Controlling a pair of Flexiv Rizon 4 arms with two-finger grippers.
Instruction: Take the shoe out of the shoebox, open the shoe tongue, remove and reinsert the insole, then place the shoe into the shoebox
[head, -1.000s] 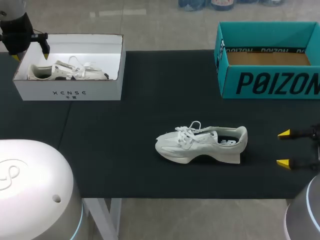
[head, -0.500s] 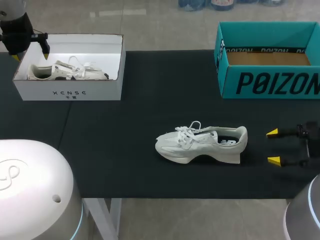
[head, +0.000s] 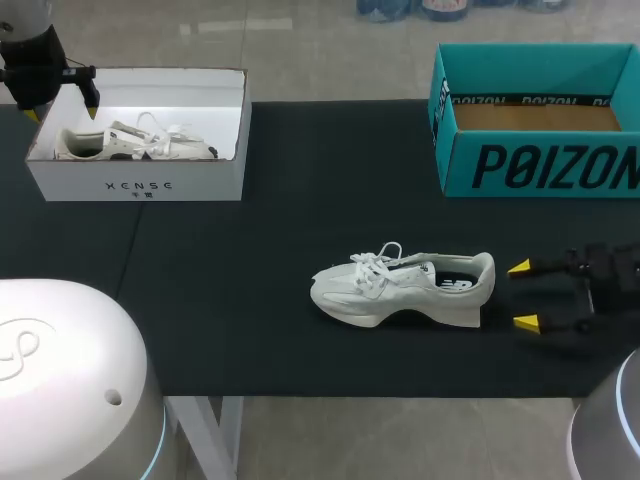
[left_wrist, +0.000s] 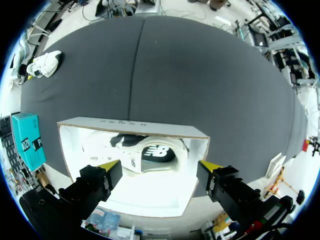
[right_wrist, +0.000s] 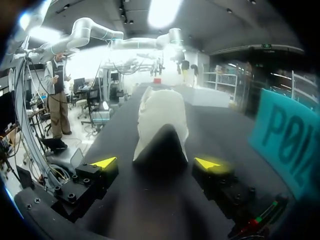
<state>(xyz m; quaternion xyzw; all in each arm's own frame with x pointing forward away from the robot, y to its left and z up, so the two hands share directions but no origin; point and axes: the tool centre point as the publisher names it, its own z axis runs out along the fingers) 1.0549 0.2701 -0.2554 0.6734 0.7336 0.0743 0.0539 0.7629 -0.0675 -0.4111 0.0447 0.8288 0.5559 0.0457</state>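
One white shoe (head: 403, 288) mid-frame on bench (head: 250, 300), right fingers (head: 520, 268) wide open, empty, just right of its heel, left fingers (head: 91, 100) open, empty, over upper-left white shoebox (head: 140, 185)

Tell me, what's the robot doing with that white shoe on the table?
The white shoe sits out on the table. The right gripper is open and has slid up close behind its heel, not touching it yet. The left gripper hangs open over a white box with another shoe inside. The blue-green box looks empty.
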